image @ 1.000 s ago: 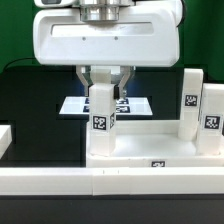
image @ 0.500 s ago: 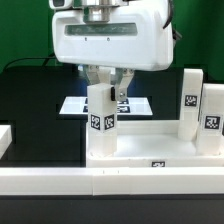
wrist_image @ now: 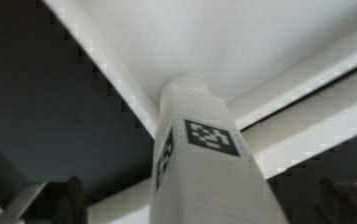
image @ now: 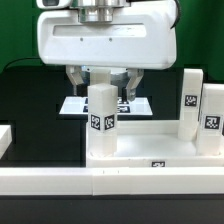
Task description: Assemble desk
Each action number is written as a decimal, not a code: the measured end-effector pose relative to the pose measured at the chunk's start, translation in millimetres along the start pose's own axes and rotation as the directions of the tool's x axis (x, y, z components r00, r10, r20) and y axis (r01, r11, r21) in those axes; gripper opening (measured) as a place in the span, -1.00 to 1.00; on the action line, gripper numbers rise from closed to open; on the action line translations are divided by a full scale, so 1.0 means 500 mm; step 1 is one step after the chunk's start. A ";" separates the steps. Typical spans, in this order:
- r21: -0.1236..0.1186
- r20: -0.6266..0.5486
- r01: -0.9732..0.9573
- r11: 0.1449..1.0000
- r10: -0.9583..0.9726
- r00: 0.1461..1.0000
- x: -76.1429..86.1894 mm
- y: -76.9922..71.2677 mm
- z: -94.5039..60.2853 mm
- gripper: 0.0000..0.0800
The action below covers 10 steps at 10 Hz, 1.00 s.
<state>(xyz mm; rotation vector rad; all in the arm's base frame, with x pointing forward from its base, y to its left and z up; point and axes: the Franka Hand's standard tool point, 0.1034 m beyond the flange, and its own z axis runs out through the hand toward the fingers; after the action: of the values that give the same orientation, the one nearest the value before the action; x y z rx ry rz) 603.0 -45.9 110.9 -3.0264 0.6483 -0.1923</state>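
Note:
The white desk tabletop [image: 150, 143] lies at the front, just behind the rail. One square white leg [image: 100, 108] with a tag stands upright at its corner on the exterior view's left. My gripper [image: 104, 86] hangs over that leg's top, open, with a finger [image: 75, 79] on either side of it and a gap at each. In the wrist view the leg [wrist_image: 201, 150] rises between my open gripper's [wrist_image: 201, 208] dark fingers [wrist_image: 58, 204]. Two more tagged legs [image: 190, 102] [image: 212, 112] stand on the exterior view's right.
The marker board [image: 72, 106] lies on the black table behind the tabletop. Long white border rails [image: 100, 184] run along the front. Another white piece [image: 5, 138] sits at the exterior view's left edge.
The fingers were shut on the top of the upright leg; now they have spread wide and let it go. The hand turned in place.

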 end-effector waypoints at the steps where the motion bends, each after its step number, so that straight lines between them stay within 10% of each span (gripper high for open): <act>1: -0.001 0.003 0.122 0.993 -0.122 0.993 -0.001 0.000 0.000 0.62; 10: 0.056 0.076 0.786 0.615 -0.788 0.611 0.000 -0.002 -0.006 0.62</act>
<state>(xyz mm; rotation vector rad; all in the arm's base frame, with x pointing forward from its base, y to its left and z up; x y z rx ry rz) 603.0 -45.2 114.1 -3.0300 -0.7547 -0.0649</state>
